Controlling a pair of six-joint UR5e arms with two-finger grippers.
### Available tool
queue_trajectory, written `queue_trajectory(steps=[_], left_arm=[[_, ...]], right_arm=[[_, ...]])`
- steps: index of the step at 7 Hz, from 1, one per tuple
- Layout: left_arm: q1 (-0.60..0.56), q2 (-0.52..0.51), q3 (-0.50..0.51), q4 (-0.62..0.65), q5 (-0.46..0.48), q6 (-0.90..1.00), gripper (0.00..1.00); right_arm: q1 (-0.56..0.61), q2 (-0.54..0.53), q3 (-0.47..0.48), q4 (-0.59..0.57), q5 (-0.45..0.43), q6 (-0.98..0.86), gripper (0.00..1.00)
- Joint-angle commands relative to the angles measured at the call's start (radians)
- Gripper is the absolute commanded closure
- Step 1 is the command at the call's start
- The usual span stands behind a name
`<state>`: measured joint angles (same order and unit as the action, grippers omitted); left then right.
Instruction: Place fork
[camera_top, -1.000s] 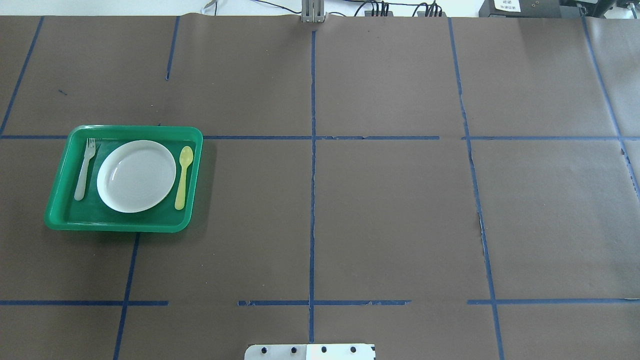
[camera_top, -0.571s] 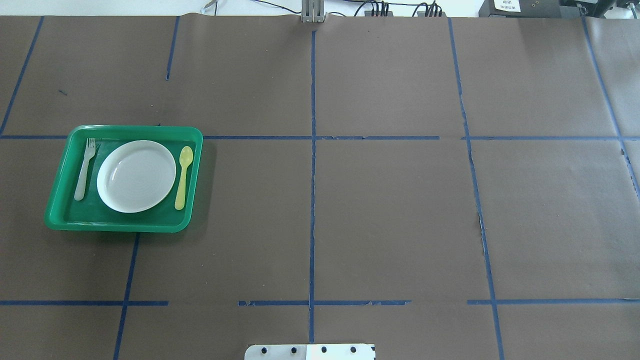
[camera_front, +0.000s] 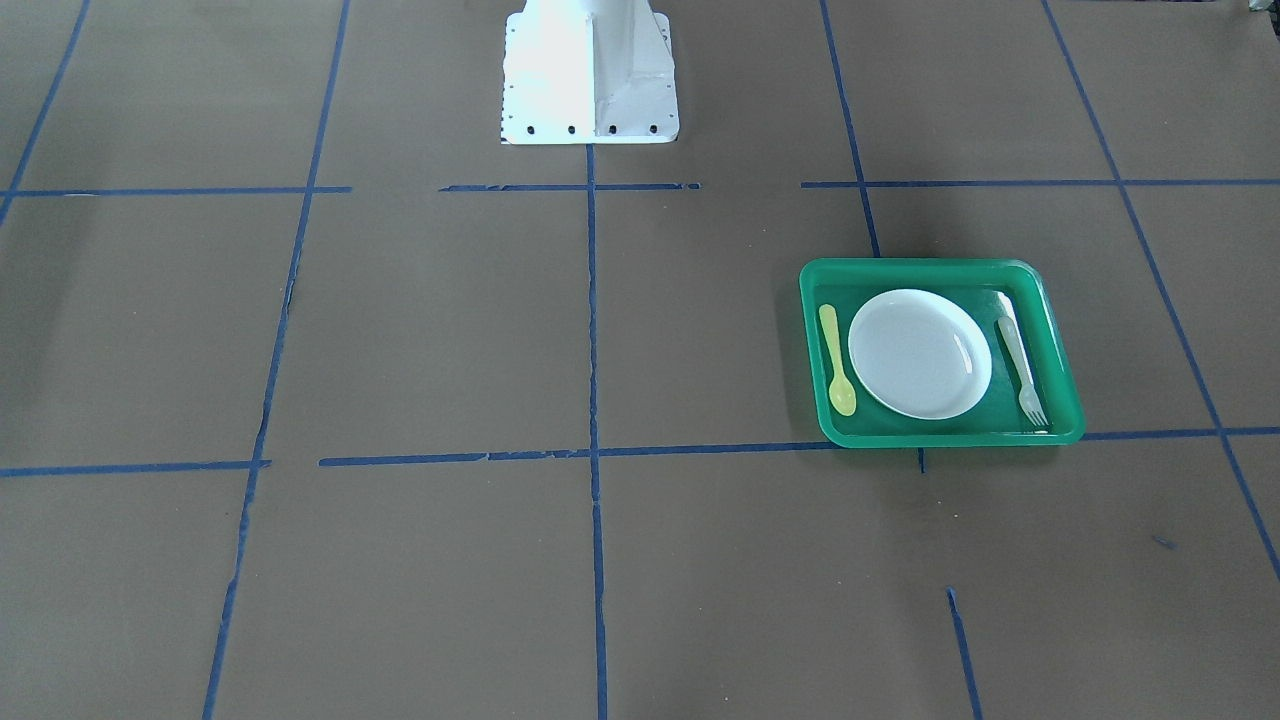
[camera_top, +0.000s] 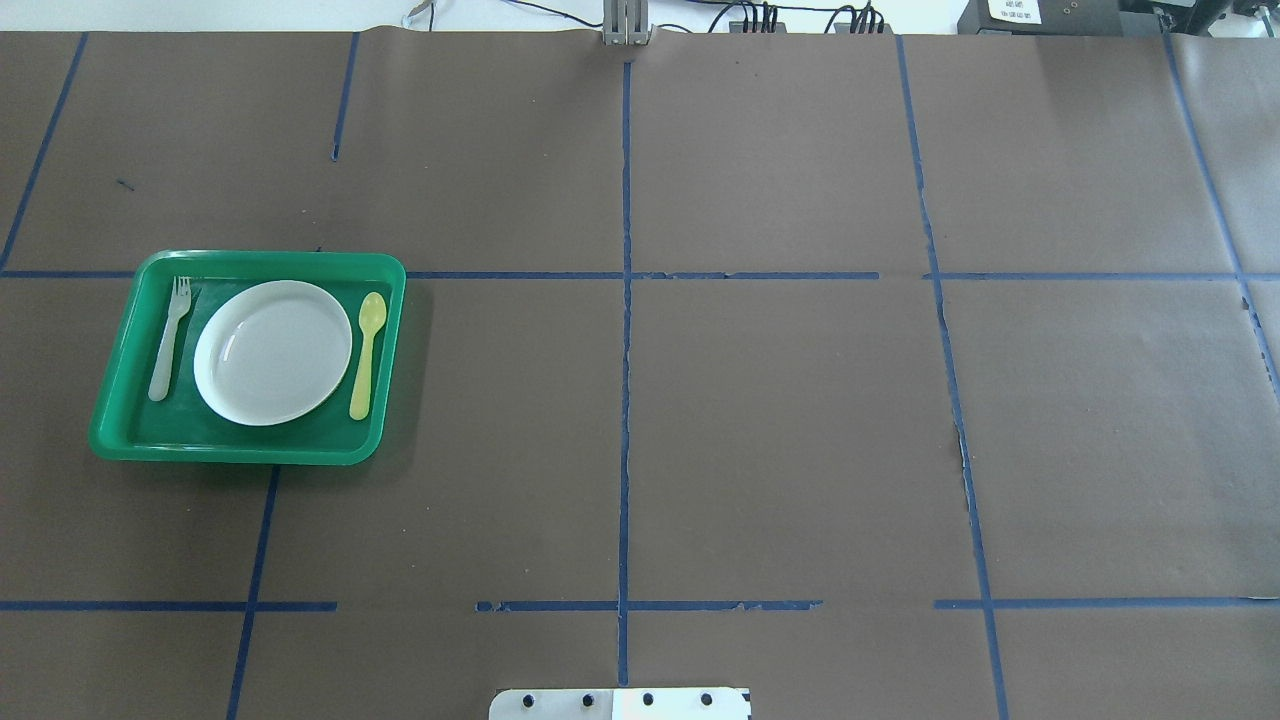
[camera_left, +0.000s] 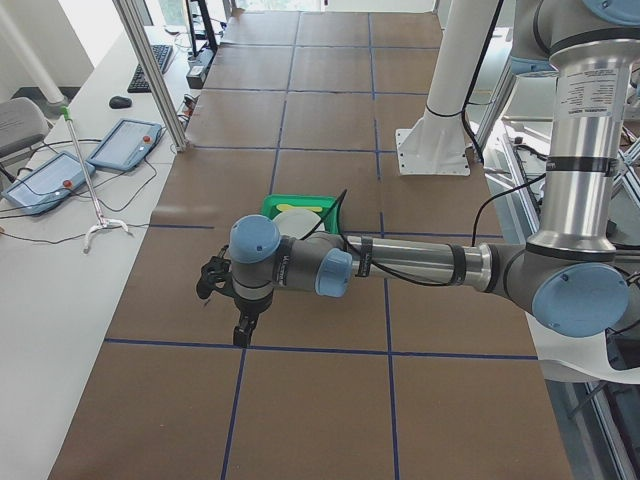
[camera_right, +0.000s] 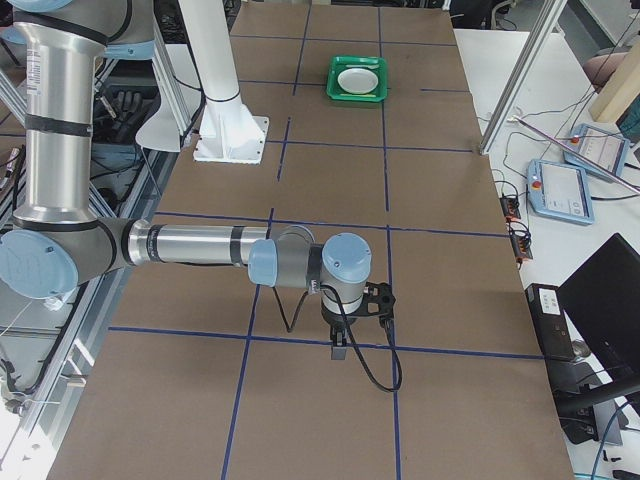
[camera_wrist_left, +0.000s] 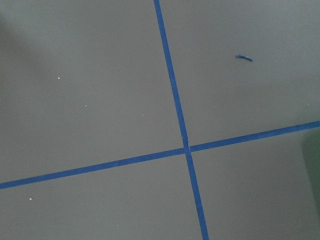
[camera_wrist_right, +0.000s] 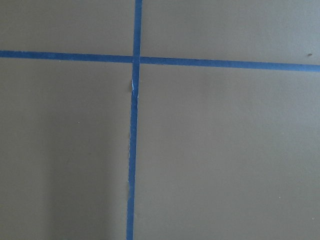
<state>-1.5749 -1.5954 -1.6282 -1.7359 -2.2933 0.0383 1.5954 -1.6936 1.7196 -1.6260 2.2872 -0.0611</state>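
Front-facing: shows the fork (camera_front: 1022, 365) lying in the green tray (camera_front: 930, 267), at 3 o'clock of the plate (camera_front: 920, 352), with the spoon (camera_front: 836, 360) at 9.

Overhead: mirrors that and matches a second ago exactly, which suggests placing is already done. Counts one fork, one spoon, one plate, one tray.

Left-end view: puts the left claw (camera_left: 243, 332) above the tabletop (camera_left: 320, 420), well apart from the tray — spread or pressed together, cannot tell.

Right-end view: puts the right claw (camera_right: 338, 348) likewise — cannot tell.
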Motion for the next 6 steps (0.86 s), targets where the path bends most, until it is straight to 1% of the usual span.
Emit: queue_trajectory(steps=[1,4,6], left_arm=[[-0.001,0.005,-0.018,0.003,0.000,-0.003,0.00],[-0.001,0.015,-0.009,-0.034,-0.002,0.000,0.00],[-0.001,0.015,0.002,-0.033,0.000,0.002,0.00]], right_arm=[[0.000,0.000,0.000,0.000,0.000,0.000,0.00],[0.000,0.000,0.000,0.000,0.000,0.000,0.00],[0.000,0.000,0.000,0.000,0.000,0.000,0.00]])
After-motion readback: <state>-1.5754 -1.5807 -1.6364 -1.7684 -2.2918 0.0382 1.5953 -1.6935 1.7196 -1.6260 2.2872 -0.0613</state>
